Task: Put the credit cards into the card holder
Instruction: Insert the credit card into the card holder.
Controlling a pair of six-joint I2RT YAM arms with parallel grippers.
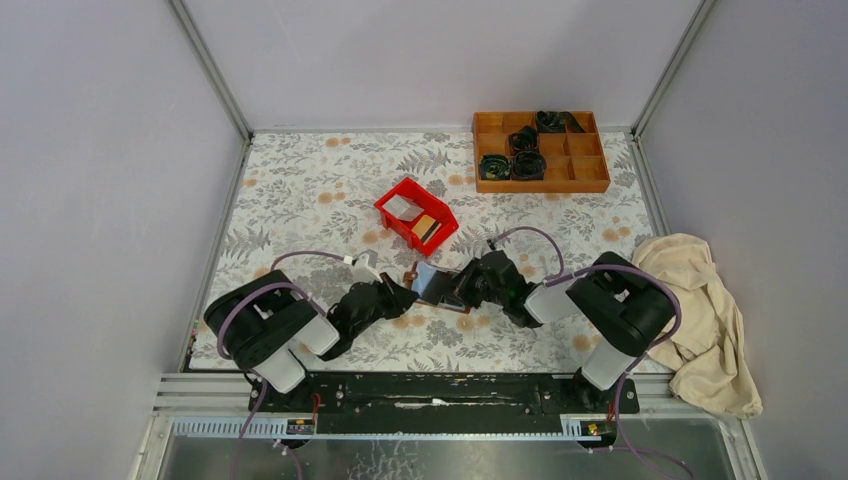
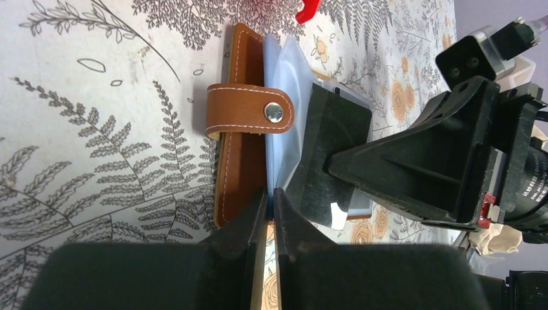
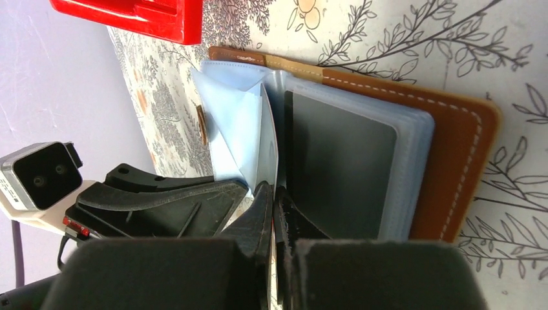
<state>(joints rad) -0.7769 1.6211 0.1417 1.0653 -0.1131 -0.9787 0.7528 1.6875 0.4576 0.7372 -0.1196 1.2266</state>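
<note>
Little is done yet: the white card [image 1: 402, 207] and gold card [image 1: 426, 228] lie in the red bin [image 1: 398, 231], near the holder [image 1: 436, 283], which lies open on the table [image 1: 300, 190] between the arms. The left end effector [image 2: 271, 197] is clenched on the holder's edge. The right end effector [image 3: 273, 194] pinches what looks like one pale sleeve. Both cards are left to fetch and insert. Small lettering [image 2: 528, 187] on the right arm is unreadable.

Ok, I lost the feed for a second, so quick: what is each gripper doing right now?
Left gripper: closed, pinching a pale inner sleeve of the wallet.
Right gripper: closed, pinching a wallet sleeve too.
</note>
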